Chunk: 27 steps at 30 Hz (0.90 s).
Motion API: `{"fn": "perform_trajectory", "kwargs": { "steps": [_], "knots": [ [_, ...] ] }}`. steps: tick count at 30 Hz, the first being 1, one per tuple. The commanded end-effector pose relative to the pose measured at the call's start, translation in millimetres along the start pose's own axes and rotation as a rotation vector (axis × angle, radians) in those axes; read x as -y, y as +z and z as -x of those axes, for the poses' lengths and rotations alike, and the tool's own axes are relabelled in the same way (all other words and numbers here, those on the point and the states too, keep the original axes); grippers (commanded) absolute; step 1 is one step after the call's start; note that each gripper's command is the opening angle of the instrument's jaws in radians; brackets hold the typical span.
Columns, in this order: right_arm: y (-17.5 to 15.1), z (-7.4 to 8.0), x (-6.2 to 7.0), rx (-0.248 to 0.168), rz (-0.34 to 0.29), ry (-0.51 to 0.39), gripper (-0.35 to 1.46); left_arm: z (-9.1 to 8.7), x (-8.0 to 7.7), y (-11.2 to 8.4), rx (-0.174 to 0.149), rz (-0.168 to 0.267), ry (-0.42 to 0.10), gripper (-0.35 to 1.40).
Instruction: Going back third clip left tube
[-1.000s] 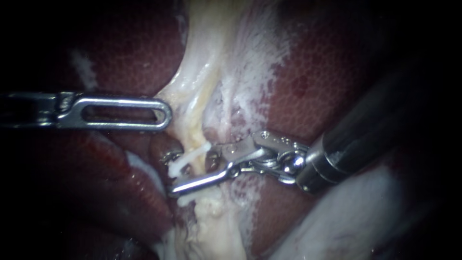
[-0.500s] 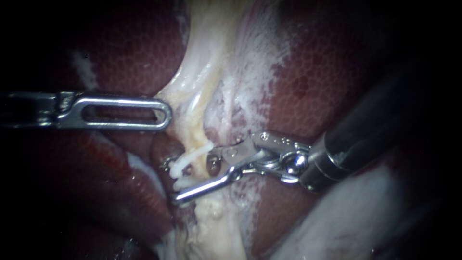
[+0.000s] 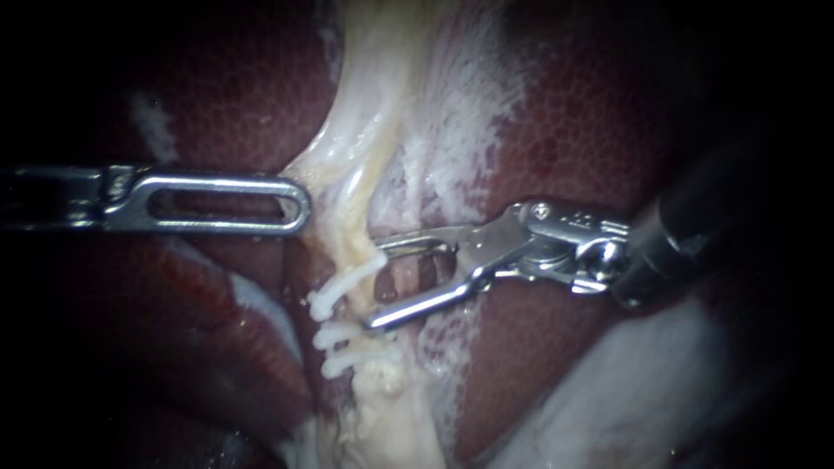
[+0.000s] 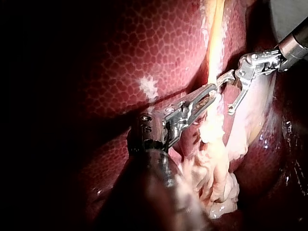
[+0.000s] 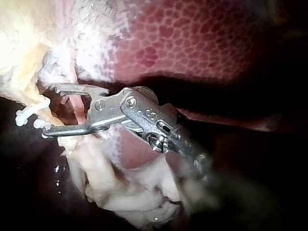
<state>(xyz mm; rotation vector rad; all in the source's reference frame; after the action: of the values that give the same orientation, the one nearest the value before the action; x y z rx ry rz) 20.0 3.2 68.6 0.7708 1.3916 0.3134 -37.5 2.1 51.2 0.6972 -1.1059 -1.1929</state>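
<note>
Right instrument (image 3: 377,280) jaws wide apart, tips just beside white clips (image 3: 334,333) on tube (image 3: 349,250)

The left instrument (image 3: 301,205) ends, at the pale tissue band (image 3: 352,148), in a bright steel pincer shaped as a long rounded loop with 1 narrow slot. Farther from the band sit a small hinge block, a dark collar with stamped marks, then a dark shaft. The right instrument (image 3: 376,280) has a slimmer pincer of 2 thin steel bars. Behind it, away from the band, come a silver wrist with round pins and a black tubular shaft.
</note>
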Motion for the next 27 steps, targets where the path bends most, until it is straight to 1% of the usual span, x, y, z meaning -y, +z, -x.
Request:
{"fn": "perform_trajectory", "kwargs": {
  "steps": [1, 3, 9, 13, 16, 21, 24, 27],
  "knots": [
    [-0.4, 0.1, 0.1, 0.001, -0.001, -0.007, 0.6, 0.0, 0.0, 0.0, 0.0, 0.0, 0.0, -0.35],
    [-1.4, 0.3, 0.5, 0.003, 0.0, -0.019, 0.6, 0.0, 0.0, 0.0, 0.0, 0.0, 0.0, -0.35],
    [-4.7, 0.8, 1.8, 0.008, 0.041, -0.069, 0.6, 0.0, -0.1, 0.0, 0.0, 0.0, 0.0, -0.35],
    [-7.1, 0.5, 2.9, 0.011, 0.074, -0.092, 0.6, 0.1, -0.2, 0.0, 0.0, -0.001, 0.0, -0.35],
    [-8.5, -0.4, 3.6, 0.012, 0.084, -0.105, 0.6, 0.1, -0.2, 0.0, 0.0, 0.0, 0.0, -0.35],
    [-10.6, -2.8, 5.1, 0.016, 0.092, -0.133, 0.6, 0.1, -0.2, 0.0, 0.0, -0.001, 0.0, -0.35],
    [-11.3, -3.7, 5.9, 0.017, 0.086, -0.145, 0.6, 0.1, -0.3, 0.1, 0.0, -0.001, 0.0, -0.35],
    [-11.6, -4.3, 6.6, 0.017, 0.084, -0.148, 0.6, 0.1, -0.3, 0.1, -0.001, -0.001, 0.0, -0.35]
  ]
}}
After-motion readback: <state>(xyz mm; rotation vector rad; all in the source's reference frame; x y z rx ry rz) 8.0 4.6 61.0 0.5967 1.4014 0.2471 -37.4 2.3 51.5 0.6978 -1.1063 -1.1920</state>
